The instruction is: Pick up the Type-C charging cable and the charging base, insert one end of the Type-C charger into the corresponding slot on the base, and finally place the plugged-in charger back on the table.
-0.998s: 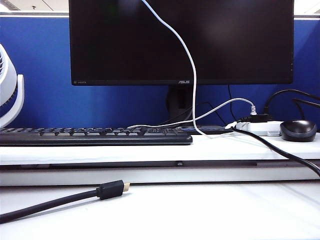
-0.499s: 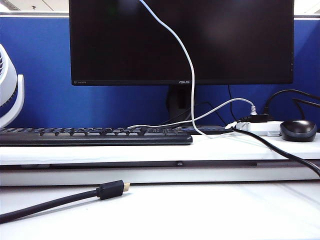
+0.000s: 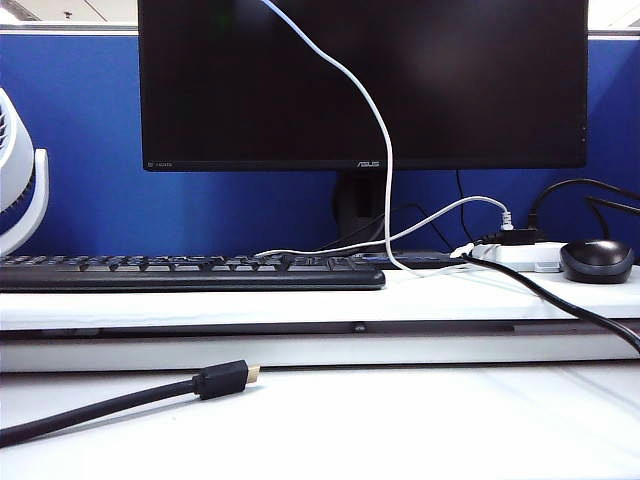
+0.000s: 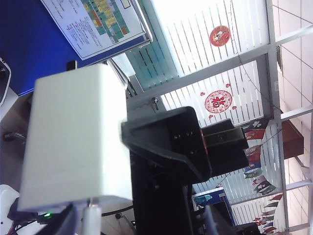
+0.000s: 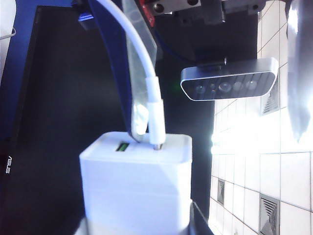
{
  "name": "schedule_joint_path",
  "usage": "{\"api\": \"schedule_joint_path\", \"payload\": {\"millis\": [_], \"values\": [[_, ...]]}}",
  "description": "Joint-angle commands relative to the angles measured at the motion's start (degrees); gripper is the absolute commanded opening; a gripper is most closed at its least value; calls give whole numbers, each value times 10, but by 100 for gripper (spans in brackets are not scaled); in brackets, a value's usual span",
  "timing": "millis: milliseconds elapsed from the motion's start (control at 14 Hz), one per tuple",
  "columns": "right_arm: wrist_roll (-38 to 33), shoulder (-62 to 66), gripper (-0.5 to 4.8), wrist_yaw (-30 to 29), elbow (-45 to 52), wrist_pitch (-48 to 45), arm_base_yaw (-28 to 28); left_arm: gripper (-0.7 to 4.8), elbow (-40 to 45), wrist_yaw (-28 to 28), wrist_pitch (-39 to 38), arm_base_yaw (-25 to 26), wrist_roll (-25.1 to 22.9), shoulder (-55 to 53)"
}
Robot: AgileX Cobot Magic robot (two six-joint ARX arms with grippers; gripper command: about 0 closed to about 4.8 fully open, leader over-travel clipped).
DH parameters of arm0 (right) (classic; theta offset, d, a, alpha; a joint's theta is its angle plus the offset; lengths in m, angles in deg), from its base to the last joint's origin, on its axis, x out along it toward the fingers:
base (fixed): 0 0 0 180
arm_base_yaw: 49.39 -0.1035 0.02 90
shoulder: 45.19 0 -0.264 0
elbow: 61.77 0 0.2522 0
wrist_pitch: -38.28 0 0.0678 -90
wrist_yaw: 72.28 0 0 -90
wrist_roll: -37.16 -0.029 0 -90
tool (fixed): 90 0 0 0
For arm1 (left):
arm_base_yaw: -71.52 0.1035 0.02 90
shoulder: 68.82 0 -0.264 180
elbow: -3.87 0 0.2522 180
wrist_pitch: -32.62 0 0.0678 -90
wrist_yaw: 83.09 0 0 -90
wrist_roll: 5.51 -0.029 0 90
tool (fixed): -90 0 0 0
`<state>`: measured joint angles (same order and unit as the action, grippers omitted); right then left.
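The fingers (image 5: 138, 93) of the left gripper (image 5: 218, 129) stand spread wide. One lies just beside the plug of the Type-C charging cable (image 3: 385, 150), and the other is well off to the side, so they pinch nothing. The right gripper (image 4: 161, 142) presses against the side of the charging base (image 5: 134, 186) and appears to be clamped on it. The base hangs in the air in front of the monitor (image 3: 450, 80), with the plug standing in its slot.

A sliver of metal shows at the plug's root, so my guess is that it is not fully seated. The cable drops in a long loop across the monitor's face to the ledge below it. That weight, or a snag there on the way down to the counter (image 3: 400, 420), could tug the plug out. The near left finger could also catch the cable if it draws away askew.

Both grippers sit above the top edge of the exterior view and are out of that picture. The right gripper's own fingers are hidden behind the base, so the grip is inferred rather than seen. The base's prongs do not show. The cable's far end is lost among other leads under the monitor.
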<state>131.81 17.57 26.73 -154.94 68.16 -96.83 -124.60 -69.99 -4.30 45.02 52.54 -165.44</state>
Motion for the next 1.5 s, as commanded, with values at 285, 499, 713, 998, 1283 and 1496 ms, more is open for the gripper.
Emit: {"api": "schedule_joint_path", "payload": {"millis": [285, 499, 713, 998, 1283, 1496], "values": [[-60, -2, -1, -75, -1, -14, -12, 350, -2, 36, 10, 21, -21, -5], [-79, -3, -1, -75, -1, -14, -12, 350, -2, 32, 10, 21, -22, -5], [-111, -2, -1, -74, -1, -14, -12, 350, -2, 33, 10, 19, -21, -5], [-232, -3, -1, -28, -1, -14, -12, 350, -2, 53, 10, 38, -33, -5], [-378, -3, -1, -10, -1, -14, -10, 350, -2, 60, 17, 63, -35, -4], [-441, -3, -1, -10, -1, -14, -10, 350, -2, 68, 36, 67, -35, -4]]}}
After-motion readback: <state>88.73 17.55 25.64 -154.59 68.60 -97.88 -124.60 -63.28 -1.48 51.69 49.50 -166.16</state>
